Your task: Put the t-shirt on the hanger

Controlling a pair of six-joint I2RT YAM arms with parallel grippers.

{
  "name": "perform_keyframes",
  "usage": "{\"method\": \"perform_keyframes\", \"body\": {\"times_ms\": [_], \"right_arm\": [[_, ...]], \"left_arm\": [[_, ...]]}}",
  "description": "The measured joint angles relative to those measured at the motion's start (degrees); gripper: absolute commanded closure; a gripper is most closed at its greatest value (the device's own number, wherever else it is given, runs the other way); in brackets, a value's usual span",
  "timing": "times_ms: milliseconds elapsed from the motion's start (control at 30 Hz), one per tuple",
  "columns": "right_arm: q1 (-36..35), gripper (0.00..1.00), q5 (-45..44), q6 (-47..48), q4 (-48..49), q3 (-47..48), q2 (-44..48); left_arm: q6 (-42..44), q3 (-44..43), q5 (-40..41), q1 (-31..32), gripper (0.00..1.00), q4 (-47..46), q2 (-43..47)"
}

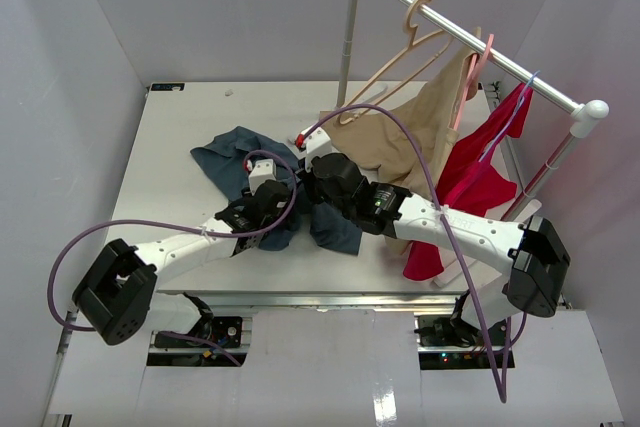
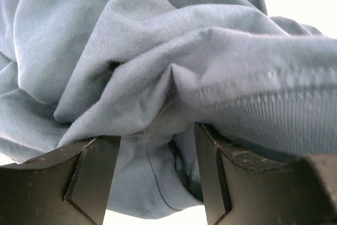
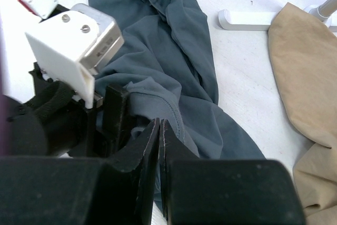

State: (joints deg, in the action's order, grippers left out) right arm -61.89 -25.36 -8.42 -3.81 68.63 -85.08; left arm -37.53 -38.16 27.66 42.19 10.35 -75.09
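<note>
The slate-blue t-shirt point(image 1: 232, 159) lies crumpled on the white table, running from the left middle toward the front point(image 1: 338, 235). Both grippers meet over its middle. My left gripper point(image 1: 283, 205) is open, and in the left wrist view loose folds of the t-shirt point(image 2: 158, 40) hang between its spread fingers point(image 2: 155, 135). My right gripper point(image 3: 159, 122) is shut, with the t-shirt point(image 3: 168, 51) below its tips. The pale beige hanger point(image 1: 415, 32) hangs bare on the rail at the back right, away from both grippers.
A white clothes rail point(image 1: 470, 37) crosses the back right on two posts. A tan garment point(image 1: 420, 137) and a red garment point(image 1: 480, 172) hang from it on a pink hanger point(image 1: 478, 62) and a thin blue hanger point(image 1: 515, 107). The rack's foot point(image 3: 247, 19) rests on the table.
</note>
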Motion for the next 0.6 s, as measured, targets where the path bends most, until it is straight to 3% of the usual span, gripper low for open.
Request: {"method": "perform_keyframes", "body": {"times_ms": [100,167,333,400,467,600], "right_arm": [[0.0,0.92,0.1,0.0,0.1,-0.1,0.1],[0.0,0.92,0.0,0.0,0.3,-0.4,0.4],[0.0,0.92,-0.3,0.0,0.8,-2.5,2.0],[0.0,0.92,-0.7,0.0,0.8,-2.9,2.2],[0.1,0.92,-1.1,0.0,0.8,-3.0,2.2],[0.6,0.92,-1.4,0.0,0.9,-3.0,2.2]], "left_arm": [[-0.5,-0.8,1.7,0.0,0.92,0.0,-2.4],[-0.6,-1.0,2.7,0.0,1.00,0.6,-3.8],[-0.9,-1.9,4.0,0.0,1.00,3.9,-3.0],[-0.9,-1.9,4.1,0.0,0.88,6.0,-0.2],[-0.9,-1.9,4.2,0.0,0.83,7.9,3.5],[-1.1,-1.8,5.0,0.0,0.81,10.9,11.1]]}}
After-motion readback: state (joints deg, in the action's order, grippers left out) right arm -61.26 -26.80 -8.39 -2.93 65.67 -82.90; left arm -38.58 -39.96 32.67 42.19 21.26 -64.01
